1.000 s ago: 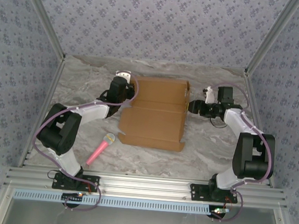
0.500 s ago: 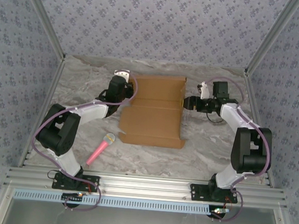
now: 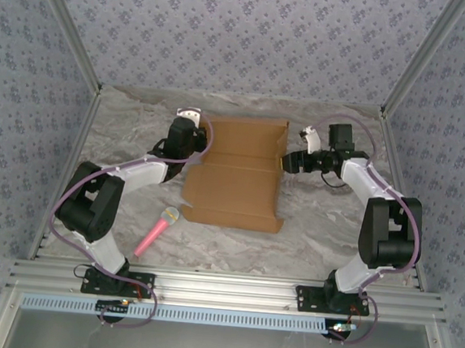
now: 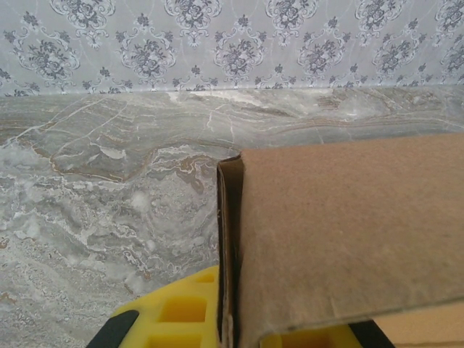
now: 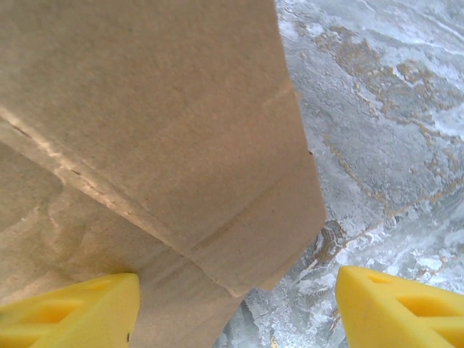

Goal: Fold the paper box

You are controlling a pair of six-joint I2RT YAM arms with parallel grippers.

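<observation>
- My left fingers (image 4: 181, 312) are clenched on the paper box (image 3: 240, 175). A raised flap at its left edge runs edge-on between the two yellow tips.
- In the left wrist view, the flap's brown face spreads to the right of the grip. Bare marbled bench (image 3: 325, 231) lies to the left of it and beyond.
- My right fingers (image 5: 72, 308) are released and stand wide apart.
- A creased panel of the box and its lower corner sit in the gap, close to one finger. I cannot tell whether card and finger touch. The other finger is well clear of the card, over bare bench.
- From above, the right fingers reach the box's right edge near its far corner. The left fingers meet the left edge, also toward the far end.
- The box rests on the bench between my two arms, nearer the back wall than my bases. Its broad brown panels lie mostly flat, with creases running across them.
- A pink microphone (image 3: 157, 231) lies on the bench near the box's near-left corner, apart from the card and beside my left arm.
- Patterned wallpaper (image 3: 244, 37) covers the walls around the bench.
</observation>
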